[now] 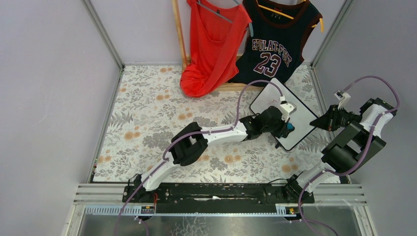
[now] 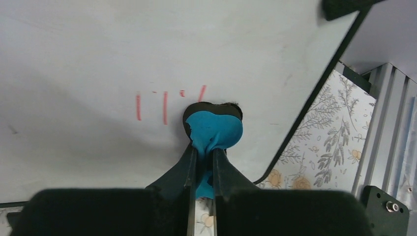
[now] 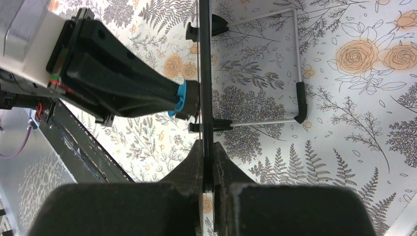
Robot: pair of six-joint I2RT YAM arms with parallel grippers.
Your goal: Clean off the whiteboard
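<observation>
The whiteboard [image 1: 301, 114] stands tilted at the table's right, held up off the floral cloth. My right gripper [image 1: 319, 123] is shut on its right edge; in the right wrist view the board [image 3: 205, 73] appears edge-on, pinched between the fingers [image 3: 206, 147]. My left gripper [image 2: 205, 155] is shut on a small blue eraser [image 2: 216, 129], which presses against the white face [image 2: 123, 44]. Short red marker strokes [image 2: 164, 107] lie just left of the eraser. From the right wrist the eraser [image 3: 182, 98] touches the board's left side.
A red tank top [image 1: 214, 44] and a dark number 23 jersey [image 1: 275, 46] hang from a wooden rack [image 1: 179, 34] at the back. The board's wire stand [image 3: 297, 64] sticks out behind it. Metal rails [image 1: 98, 194] run along the near edge.
</observation>
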